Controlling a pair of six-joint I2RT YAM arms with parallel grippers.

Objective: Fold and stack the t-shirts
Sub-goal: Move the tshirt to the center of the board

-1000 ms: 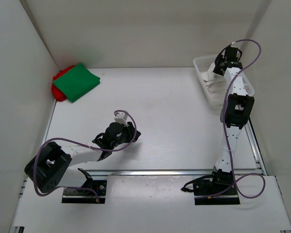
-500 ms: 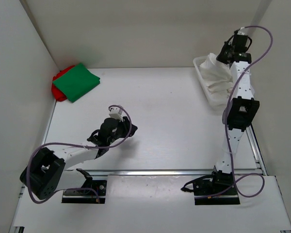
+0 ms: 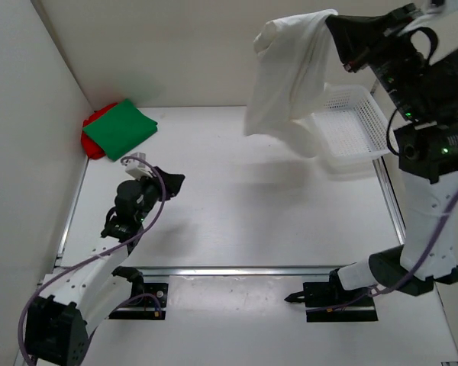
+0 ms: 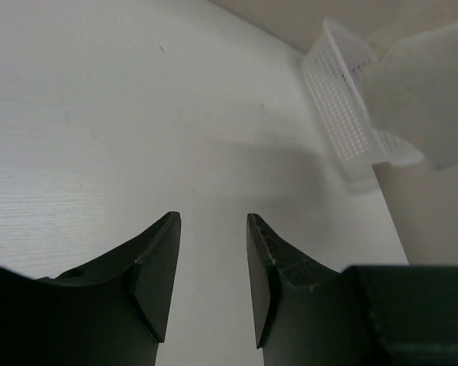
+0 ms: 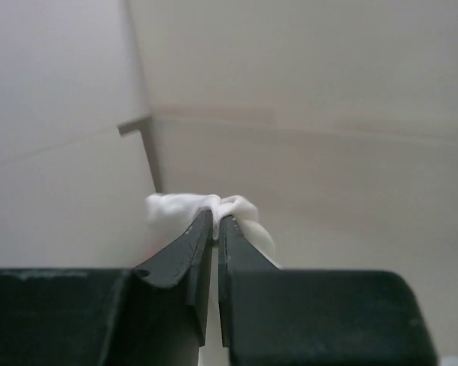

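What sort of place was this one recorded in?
Probably a robot lab test cell, not a home: a white table boxed in by plain walls, a left arm and right arm bolted at its near edge, and a basket, a white shirt and a green shirt as props.

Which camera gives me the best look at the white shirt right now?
Top external: the white shirt hangs whole from the right claw. Right wrist shows only a pinched tuft; left wrist, a blurred edge.
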